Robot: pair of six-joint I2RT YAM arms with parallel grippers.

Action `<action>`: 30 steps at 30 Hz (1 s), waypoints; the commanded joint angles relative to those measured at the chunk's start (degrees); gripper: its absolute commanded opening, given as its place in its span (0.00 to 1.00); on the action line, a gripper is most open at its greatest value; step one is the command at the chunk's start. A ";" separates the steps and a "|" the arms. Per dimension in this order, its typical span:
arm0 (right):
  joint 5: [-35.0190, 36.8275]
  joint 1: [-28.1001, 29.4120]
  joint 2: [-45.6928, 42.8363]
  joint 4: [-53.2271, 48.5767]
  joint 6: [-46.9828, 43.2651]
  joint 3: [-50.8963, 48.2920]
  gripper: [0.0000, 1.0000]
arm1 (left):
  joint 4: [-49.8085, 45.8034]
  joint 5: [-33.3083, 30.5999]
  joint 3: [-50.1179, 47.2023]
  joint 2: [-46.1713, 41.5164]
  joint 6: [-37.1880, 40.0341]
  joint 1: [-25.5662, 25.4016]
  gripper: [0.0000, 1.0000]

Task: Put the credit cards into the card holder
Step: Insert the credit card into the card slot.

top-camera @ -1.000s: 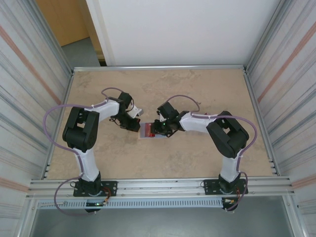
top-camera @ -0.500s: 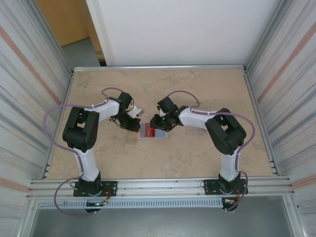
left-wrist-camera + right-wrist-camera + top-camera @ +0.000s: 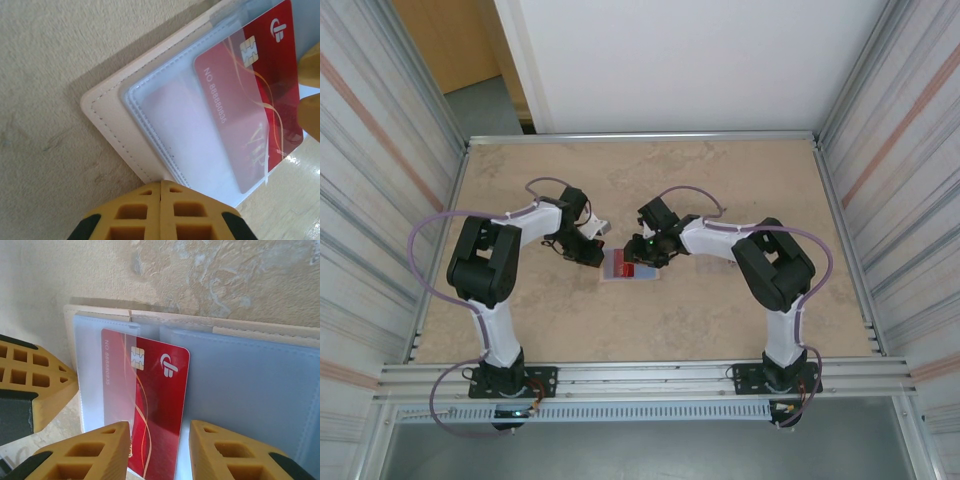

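The left claw [image 3: 161, 192] — fingers pressed together — sits at the edge of the clear card holder [image 3: 167, 117]. A red credit card [image 3: 250, 100] lies partly inside it, on a beige cover [image 3: 112, 125] over the tan surface [image 3: 45, 75].

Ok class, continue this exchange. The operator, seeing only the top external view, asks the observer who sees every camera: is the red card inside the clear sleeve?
Observer: Partly. On the right wrist camera a strip along one long edge of the red card lies under the clear sleeve; the rest is bare.
Operator: Is the right gripper pinching it?
Observer: No, its fingers stand apart, either side of the card's near end.
Operator: And the left gripper?
Observer: Its fingers are shut together at the edge of the beige cover.
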 commanded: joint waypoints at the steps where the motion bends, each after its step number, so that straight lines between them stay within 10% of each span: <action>1: -1.43 1.05 2.09 -0.76 -1.16 2.67 0.35 | -0.92 -1.40 0.31 1.57 1.42 0.39 0.00; 30: -2.20 3.55 5.86 -7.10 -4.72 11.26 0.36 | -0.68 -1.90 -0.14 0.10 1.49 0.48 0.00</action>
